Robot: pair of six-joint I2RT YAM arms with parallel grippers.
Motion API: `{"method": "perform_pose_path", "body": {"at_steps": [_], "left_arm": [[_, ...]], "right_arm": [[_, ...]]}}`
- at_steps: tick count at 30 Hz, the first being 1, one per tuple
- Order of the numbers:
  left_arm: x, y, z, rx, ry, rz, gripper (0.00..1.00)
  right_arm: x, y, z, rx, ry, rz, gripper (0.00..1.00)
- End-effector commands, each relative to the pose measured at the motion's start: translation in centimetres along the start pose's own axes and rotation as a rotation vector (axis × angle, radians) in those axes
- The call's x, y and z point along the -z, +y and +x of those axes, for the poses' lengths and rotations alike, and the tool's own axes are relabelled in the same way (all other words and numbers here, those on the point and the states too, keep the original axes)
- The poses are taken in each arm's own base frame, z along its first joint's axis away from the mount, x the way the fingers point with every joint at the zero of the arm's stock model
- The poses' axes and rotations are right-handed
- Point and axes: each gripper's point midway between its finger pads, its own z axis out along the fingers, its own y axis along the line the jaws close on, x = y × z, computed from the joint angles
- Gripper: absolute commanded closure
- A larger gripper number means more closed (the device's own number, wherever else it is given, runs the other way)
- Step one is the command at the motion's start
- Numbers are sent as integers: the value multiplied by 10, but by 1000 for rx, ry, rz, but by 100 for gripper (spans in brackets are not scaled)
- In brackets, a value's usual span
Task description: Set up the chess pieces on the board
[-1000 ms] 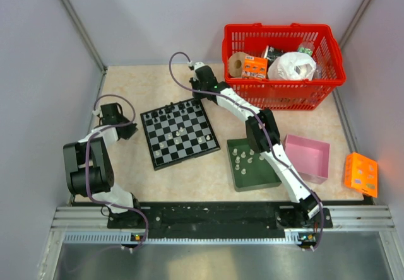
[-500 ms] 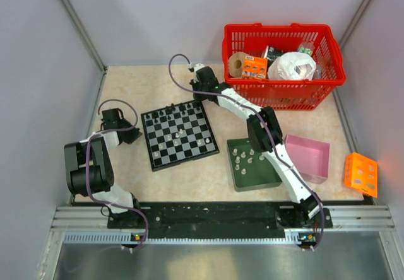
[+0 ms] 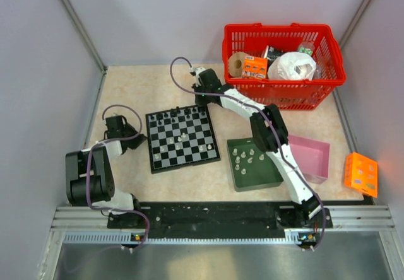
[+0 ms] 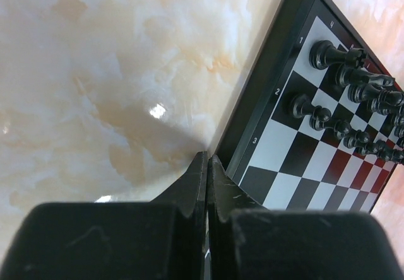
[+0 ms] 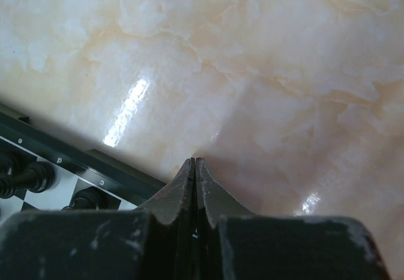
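Note:
The board (image 3: 183, 139) lies on the table's middle left, nearly square to the table. Black chess pieces (image 3: 179, 111) stand in rows along its far edge, and a few whitish ones (image 3: 180, 137) stand near its middle. More whitish pieces (image 3: 247, 157) sit in the green tray. My left gripper (image 3: 140, 140) is shut and empty, its tips (image 4: 207, 157) low against the board's left edge (image 4: 259, 97). My right gripper (image 3: 203, 100) is shut and empty, its tips (image 5: 194, 161) on the table at the board's far right corner (image 5: 69, 161). Black pieces (image 4: 350, 81) show in the left wrist view.
A dark green tray (image 3: 268, 176) lies right of the board, with a pink box (image 3: 307, 158) beside it. An orange box (image 3: 360, 174) sits at the far right. A red basket (image 3: 284, 87) full of items stands at the back right. Walls close both sides.
The left gripper has moved down and right against the board's left edge. The board has turned and slid slightly right, now squarer to the table. The right gripper shifted slightly toward the near side.

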Motion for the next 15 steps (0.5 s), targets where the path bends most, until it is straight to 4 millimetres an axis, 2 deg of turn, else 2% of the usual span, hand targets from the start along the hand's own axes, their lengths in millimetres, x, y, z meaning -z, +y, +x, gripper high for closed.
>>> {"method": "perform_pose_path", "body": {"at_steps": [1,9,15], "left_arm": [[7,21,40,15,98,-59,100],[24,31,44,25,60,-99,100],[34,27,49,37,61,-76,100]], "right_arm": [[28,-11,26,-22,130,-2,100],[45,-6,50,-28,183,-27,100],[56,4,58,-22,195,-53,100]]}}
